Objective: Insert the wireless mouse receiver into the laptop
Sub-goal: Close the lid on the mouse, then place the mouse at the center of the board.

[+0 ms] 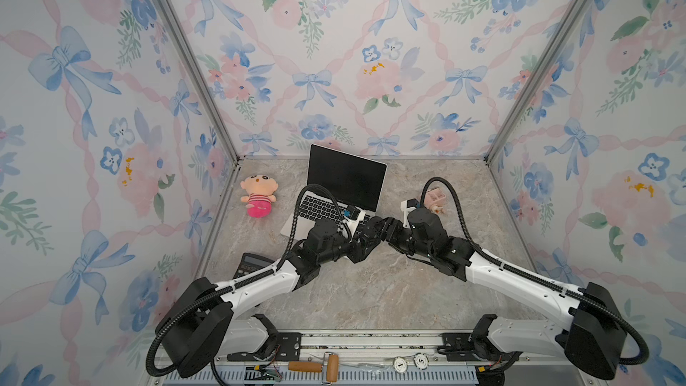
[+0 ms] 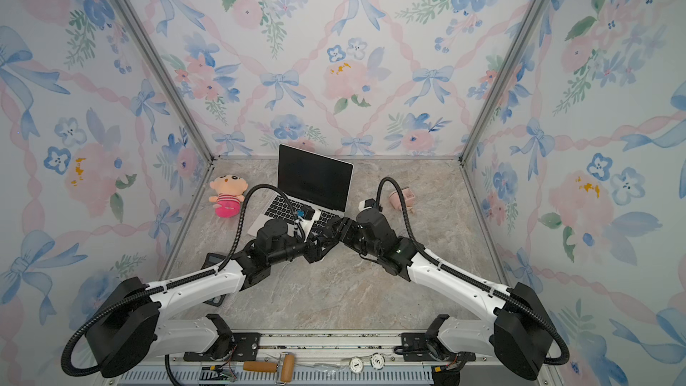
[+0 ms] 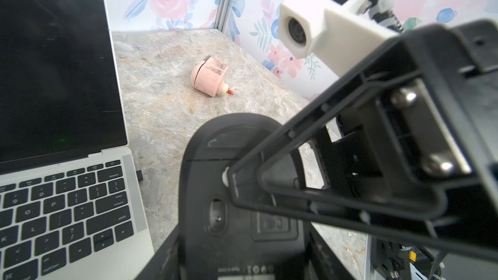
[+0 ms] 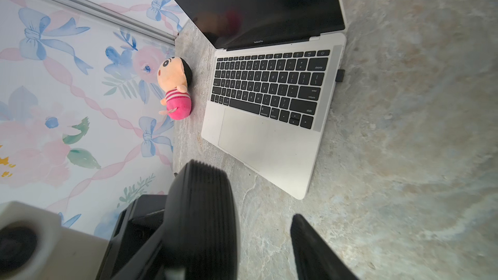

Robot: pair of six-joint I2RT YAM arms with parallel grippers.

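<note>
Receiver point(image 4: 340, 75) sits plugged into three o'clock edge of laptop point(image 4: 264, 144); left gripper point(image 3: 242, 251) clamps upturned mouse point(image 3: 215, 157); right gripper point(image 3: 272, 165) stands parted, empty.

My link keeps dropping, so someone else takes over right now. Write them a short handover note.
The left gripper is shut on the mouse, underside showing, beside the laptop.
The right gripper is open and empty, near the laptop's front corner.
The wireless mouse receiver sticks out of the laptop's side edge by the delete key, apparently plugged in.
Done: insertion, as far as visible.
Left: check it is fully seated, set the mouse down.
</note>
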